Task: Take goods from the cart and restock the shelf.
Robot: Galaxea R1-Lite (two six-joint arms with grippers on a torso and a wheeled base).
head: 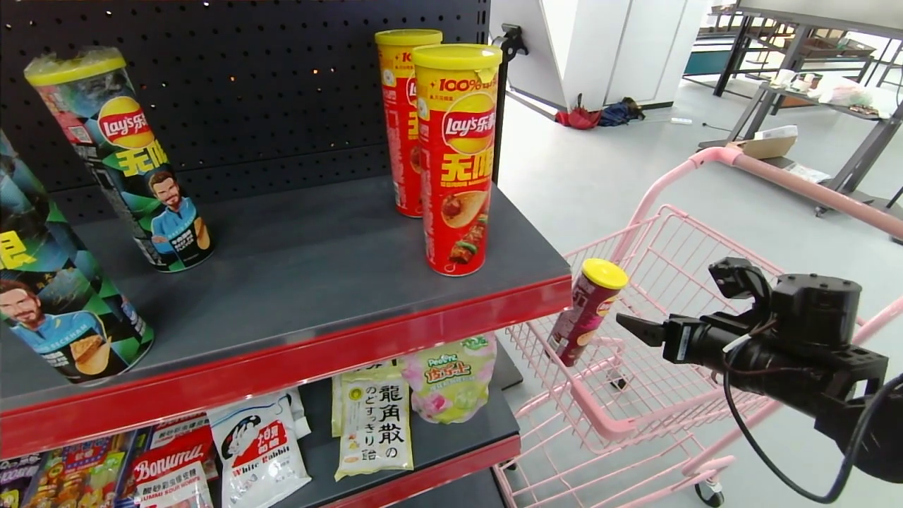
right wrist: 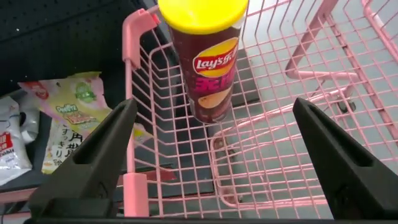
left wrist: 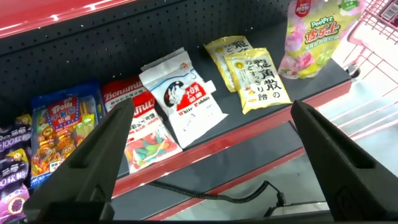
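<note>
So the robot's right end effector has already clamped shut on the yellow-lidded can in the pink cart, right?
Not clamped: the right end effector is wide open and grips nothing, as the right wrist view shows. The yellow-lidded can is indeed in the pink cart.

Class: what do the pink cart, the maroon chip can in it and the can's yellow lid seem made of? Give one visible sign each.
Pink cart: probably painted metal wire; thin grid, even glossy pink.
Maroon chip can: likely printed cardboard tube; smooth wraparound print.
Yellow lid: seemingly plastic; uniform colour, rounded rim.
</note>
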